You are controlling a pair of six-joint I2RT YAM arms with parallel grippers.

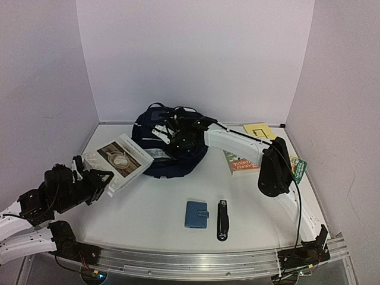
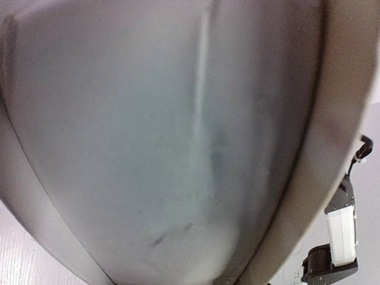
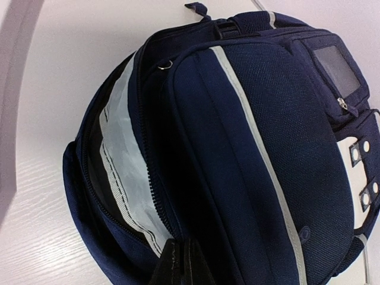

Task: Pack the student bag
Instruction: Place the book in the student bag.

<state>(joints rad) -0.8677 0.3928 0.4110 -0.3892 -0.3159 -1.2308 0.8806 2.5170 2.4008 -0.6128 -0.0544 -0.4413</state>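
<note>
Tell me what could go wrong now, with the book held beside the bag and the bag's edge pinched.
1. The right gripper pinches only a thin bit at the zipper edge of the student bag; it may slip, and the opening could fall shut.
2. The opening looks narrow, while the book in the left gripper is wide and tilted; a corner could catch on that edge.

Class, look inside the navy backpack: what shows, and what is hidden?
Inside the student bag, through the open zip, pale grey lining shows. Deeper in it is dark, so any contents are hidden.
</note>
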